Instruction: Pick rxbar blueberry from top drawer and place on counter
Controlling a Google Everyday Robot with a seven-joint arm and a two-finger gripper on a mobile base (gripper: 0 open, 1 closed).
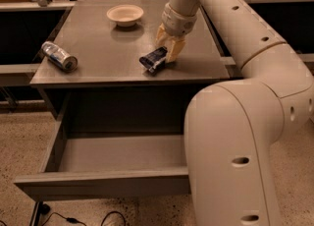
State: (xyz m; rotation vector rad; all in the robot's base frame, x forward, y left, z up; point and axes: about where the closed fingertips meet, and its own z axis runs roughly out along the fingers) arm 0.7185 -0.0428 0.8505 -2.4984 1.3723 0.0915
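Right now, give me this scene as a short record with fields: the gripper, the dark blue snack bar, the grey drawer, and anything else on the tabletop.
gripper: gripper low over the counter's front right area, at the bar's upper end
bar: dark navy-wrapped rxbar blueberry, tilted, at the surface of the grey-brown counter; whether it rests flat is unclear
drawer: wide grey top drawer, pulled open below the counter
can: silver-blue drink can, on its side near the counter's left edge
bowl: pale shallow bowl, upright at the counter's back
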